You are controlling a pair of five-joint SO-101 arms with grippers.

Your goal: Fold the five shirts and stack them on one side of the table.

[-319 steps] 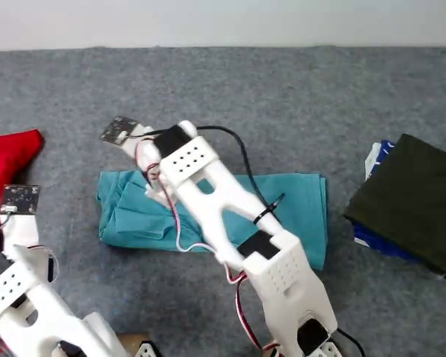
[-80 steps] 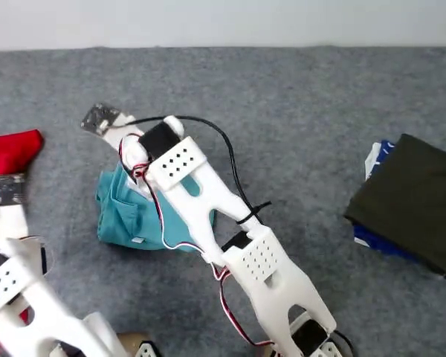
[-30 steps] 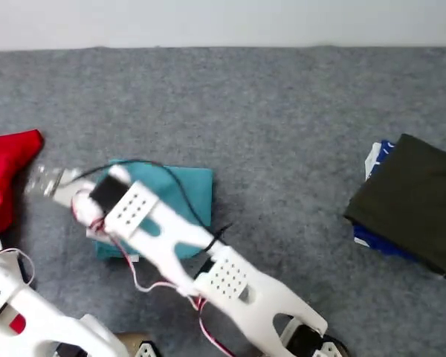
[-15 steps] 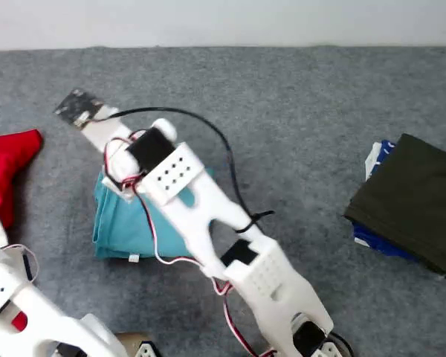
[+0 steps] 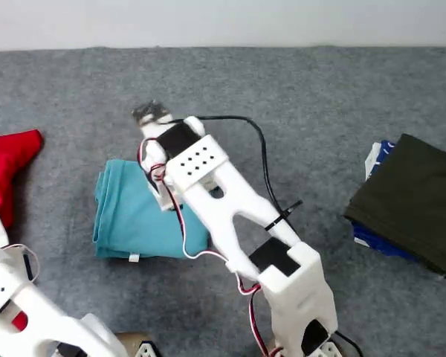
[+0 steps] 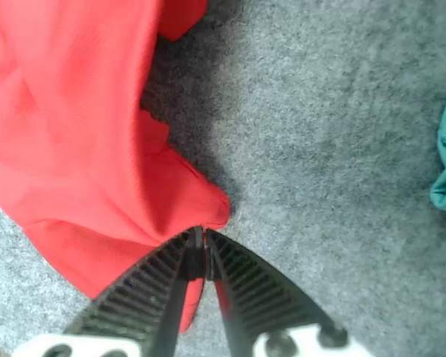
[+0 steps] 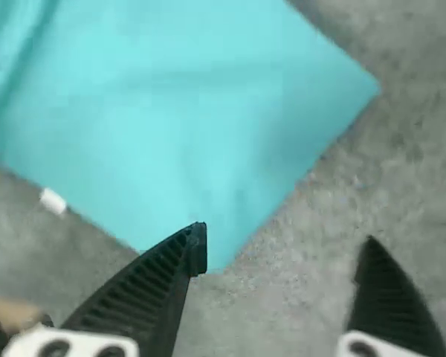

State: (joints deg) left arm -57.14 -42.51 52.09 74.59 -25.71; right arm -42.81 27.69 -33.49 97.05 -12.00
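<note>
Grey, carpet-like fabric covers the desk point(image 5: 320, 97). At its near edge you see the bases of both white arms. The left arm point(image 5: 15, 297) rises from the near left corner, and the right arm point(image 5: 230, 208) reaches from the near centre toward the middle of the desk.

1. Left tool point(image 6: 202, 253): the two ribbed fingers are pressed together. The tip sits over the edge of the red shirt point(image 6: 74, 126), where a fold of the cloth ends on the grey surface. You cannot tell whether any red cloth is caught between the fingers.

2. Red shirt point(image 5: 7, 160): it lies crumpled and unfolded at the left edge of the desk.

3. Teal shirt point(image 5: 134, 223): it lies folded into a rough rectangle, left of centre and apart from the red shirt. A small white tag point(image 5: 134, 258) shows at its near edge. The forward part of the right arm stands over its right-hand side.

4. Right tool point(image 7: 285, 239): the fingers are spread wide and hold nothing. One fingertip lies over the edge of the teal shirt point(image 7: 171, 111). The other is over bare grey surface, just beyond one corner of the shirt.

5. Stack: at the right edge of the desk, well apart from both tools, a folded dark green shirt point(image 5: 412, 197) rests on top of a folded blue shirt point(image 5: 379, 238).
</note>
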